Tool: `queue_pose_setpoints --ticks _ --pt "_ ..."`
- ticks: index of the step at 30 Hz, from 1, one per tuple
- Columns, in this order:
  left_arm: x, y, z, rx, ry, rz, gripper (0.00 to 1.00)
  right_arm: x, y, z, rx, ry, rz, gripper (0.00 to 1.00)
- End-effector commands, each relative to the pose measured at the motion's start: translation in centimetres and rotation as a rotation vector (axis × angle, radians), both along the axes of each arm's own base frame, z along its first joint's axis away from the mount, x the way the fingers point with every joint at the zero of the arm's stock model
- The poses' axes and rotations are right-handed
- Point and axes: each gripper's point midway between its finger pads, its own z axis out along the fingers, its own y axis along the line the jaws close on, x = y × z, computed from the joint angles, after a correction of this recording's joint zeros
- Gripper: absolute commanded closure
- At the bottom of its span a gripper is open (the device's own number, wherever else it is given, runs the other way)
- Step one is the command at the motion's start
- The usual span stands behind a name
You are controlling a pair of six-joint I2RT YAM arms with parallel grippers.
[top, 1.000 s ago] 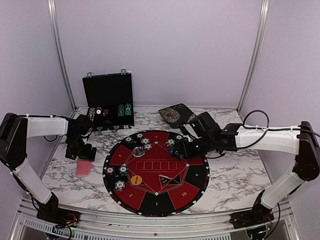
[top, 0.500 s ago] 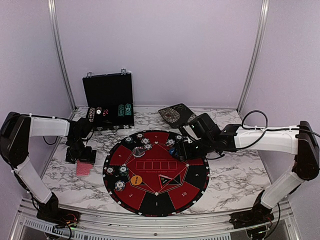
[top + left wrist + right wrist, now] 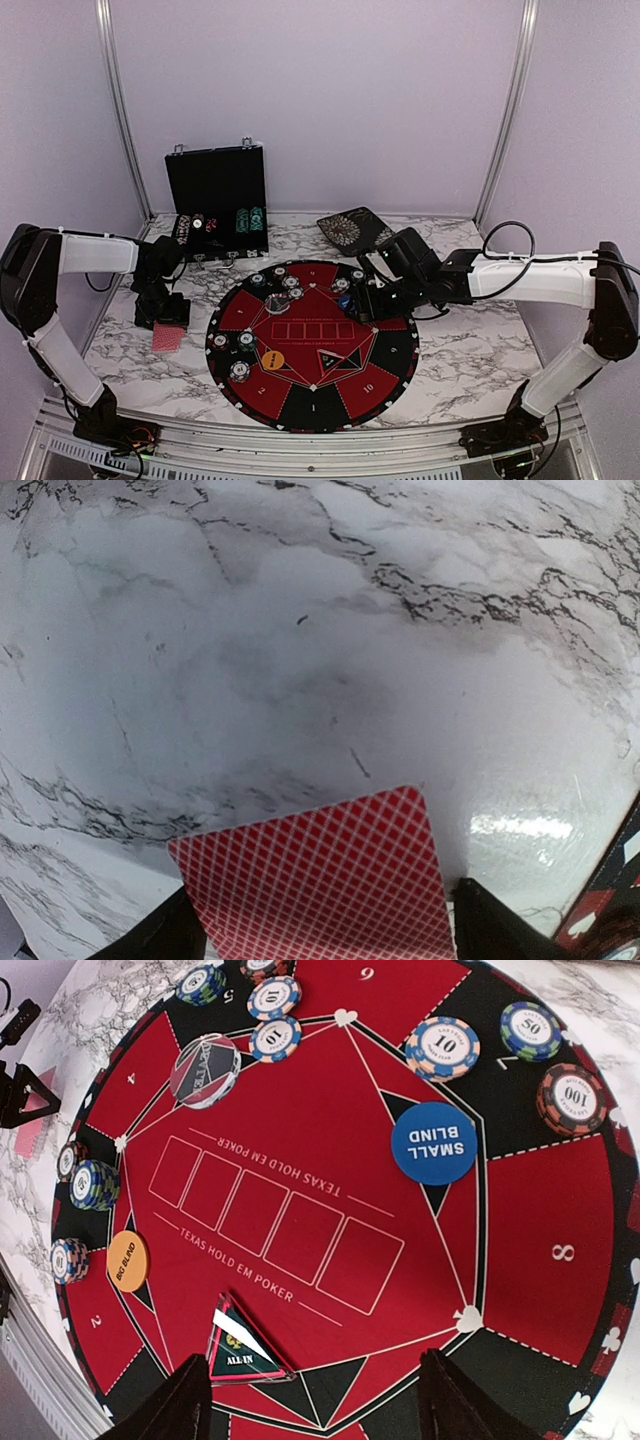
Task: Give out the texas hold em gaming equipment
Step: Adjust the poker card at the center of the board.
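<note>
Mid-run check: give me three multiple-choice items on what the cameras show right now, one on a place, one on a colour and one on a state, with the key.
1. Where does the red-backed card lie?
A) on the marble table, left of the round mat
B) on the mat's centre
C) to the right of the mat

2. What colour is the SMALL BLIND button?
A) orange
B) clear
C) blue

3. How is the right gripper?
A) shut on a chip
B) open over the mat, holding nothing
C) shut on a card

Key:
1 A, since the top view shows the card flat on the marble, off the mat's left edge.
2 C, since the right wrist view shows a blue disc with white lettering.
3 B, since its fingers stand wide apart with only the mat's surface between them.
</note>
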Motion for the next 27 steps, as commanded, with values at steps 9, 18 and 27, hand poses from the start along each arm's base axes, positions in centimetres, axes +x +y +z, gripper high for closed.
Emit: queue_pose_setpoints --ticks 9,18,27 --pt "-2.7 0.3 -0.8 -0.011 0.084 0.045 0.24 -0.6 0.0 0.0 -0.01 0.001 0.022 0.32" --pt "-3.1 0.0 -0.9 -0.025 0.115 0.037 0.13 -0.8 -0.3 0.1 -0.003 -0.003 0.018 0.32" --pt "-4.5 -0.2 -1.9 -0.023 0.175 0.048 0.22 -1.2 -0.6 0.2 -0.004 -0.005 0.028 0.32"
